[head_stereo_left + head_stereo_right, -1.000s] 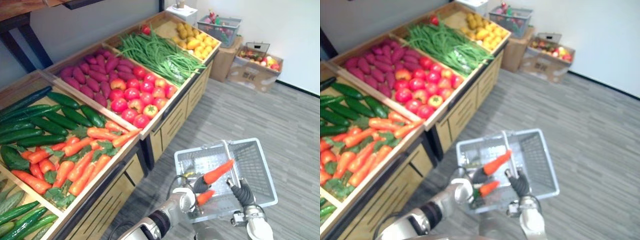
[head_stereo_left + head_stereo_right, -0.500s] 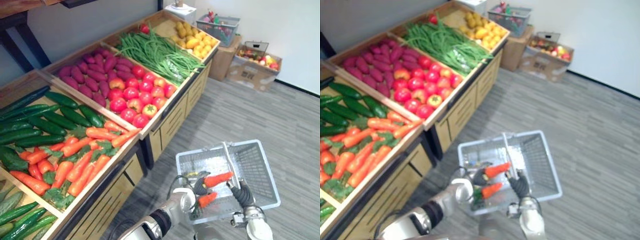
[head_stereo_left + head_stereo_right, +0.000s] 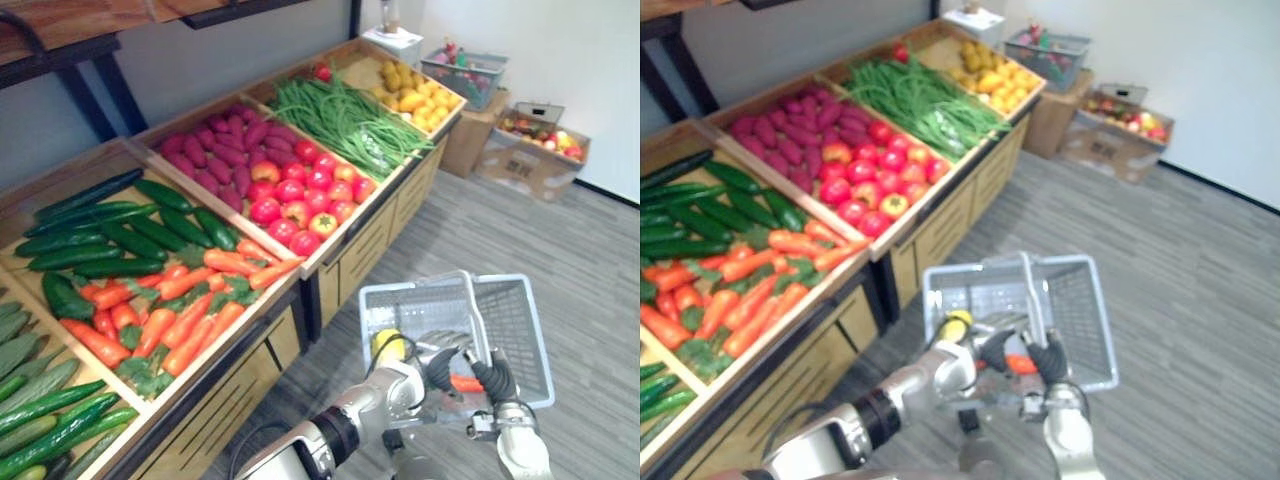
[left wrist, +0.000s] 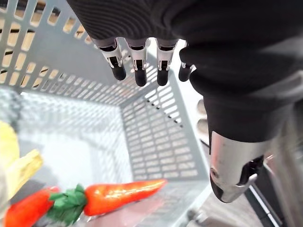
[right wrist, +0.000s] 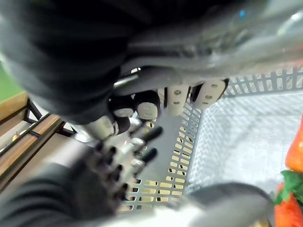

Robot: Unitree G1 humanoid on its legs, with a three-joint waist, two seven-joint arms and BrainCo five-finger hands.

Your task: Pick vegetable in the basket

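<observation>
The grey plastic basket [image 3: 410, 292] hangs in front of me over the floor. My right hand [image 3: 494, 378] is shut on its handle [image 3: 472, 312], fingers [image 5: 142, 109] curled round the bar. An orange carrot [image 4: 124, 193] with a green top lies on the basket floor, and a second carrot [image 4: 23, 212] and a yellow vegetable [image 3: 388, 346] lie beside it. Just above the carrot [image 3: 466, 384], inside the near rim, my left hand [image 3: 441, 366] is open, its straight fingers [image 4: 137, 66] holding nothing.
A long wooden stand [image 3: 300, 275] runs along my left, with bins of cucumbers [image 3: 110, 235], carrots [image 3: 185, 305], tomatoes [image 3: 305, 195], purple roots [image 3: 225, 145], green beans [image 3: 345, 120] and yellow produce [image 3: 415, 90]. A second basket [image 3: 465, 70] and a cardboard box [image 3: 535, 150] stand at the far wall.
My left hand has let go of the carrot, which has dropped from above the rim to the basket floor. The fingers have straightened. The camera has shifted.
</observation>
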